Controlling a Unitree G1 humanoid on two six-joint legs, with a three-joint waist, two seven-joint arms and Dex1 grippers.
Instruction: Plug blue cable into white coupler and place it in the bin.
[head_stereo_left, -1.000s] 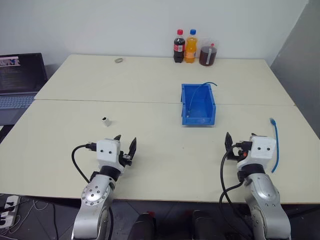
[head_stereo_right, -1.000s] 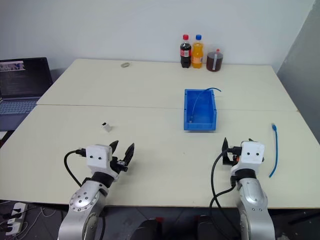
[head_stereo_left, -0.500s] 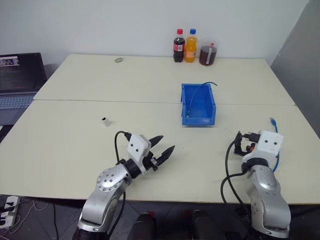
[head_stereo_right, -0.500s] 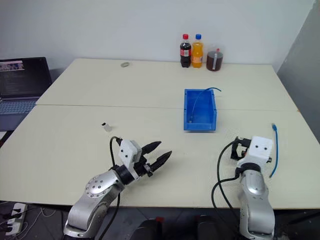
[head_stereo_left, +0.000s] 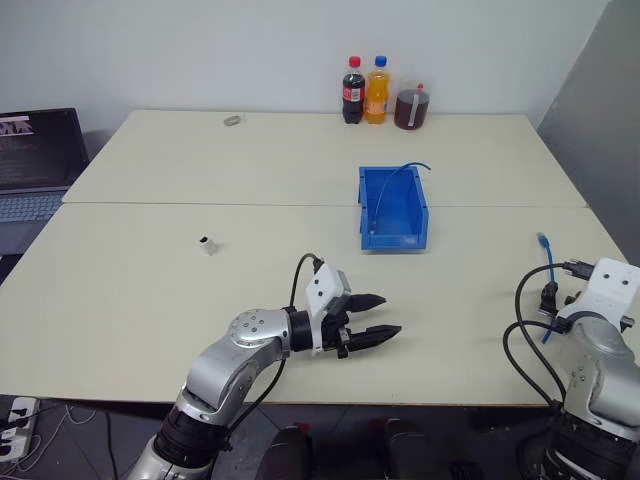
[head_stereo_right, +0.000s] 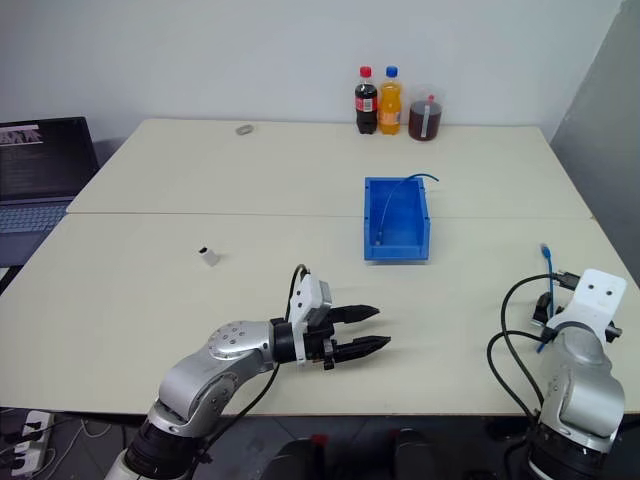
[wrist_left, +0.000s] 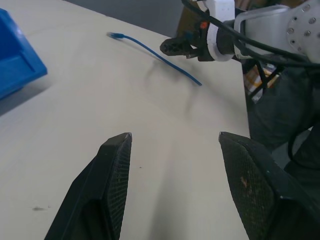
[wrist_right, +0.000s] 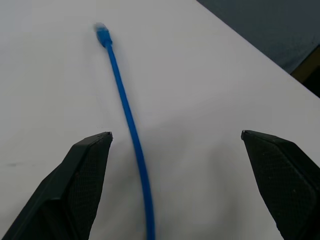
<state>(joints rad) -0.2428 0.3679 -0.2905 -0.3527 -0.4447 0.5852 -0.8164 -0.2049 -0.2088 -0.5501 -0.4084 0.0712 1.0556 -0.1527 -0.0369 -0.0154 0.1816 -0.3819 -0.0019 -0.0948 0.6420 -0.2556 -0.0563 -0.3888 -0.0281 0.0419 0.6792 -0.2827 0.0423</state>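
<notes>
Left gripper (head_stereo_left: 378, 318): swung from lower left to lower centre, now pointing right; jaws partly open, empty
Right gripper (wrist_left: 169, 47): shifted to the lower right edge; jaws wide, empty, over the blue cable (wrist_right: 126, 113)
White coupler (head_stereo_left: 206, 243): unmoved, left of centre
Bin (head_stereo_left: 394, 236): unmoved, centre

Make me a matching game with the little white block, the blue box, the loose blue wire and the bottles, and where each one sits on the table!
Things:
1. white coupler
2. bin
3. blue cable
4. bottles

Places:
A. far edge of the table, by the wall
B. right edge, by the right gripper
C. left half, alone
D. middle, another cable inside

Pairs: 1-C, 2-D, 3-B, 4-A
</notes>
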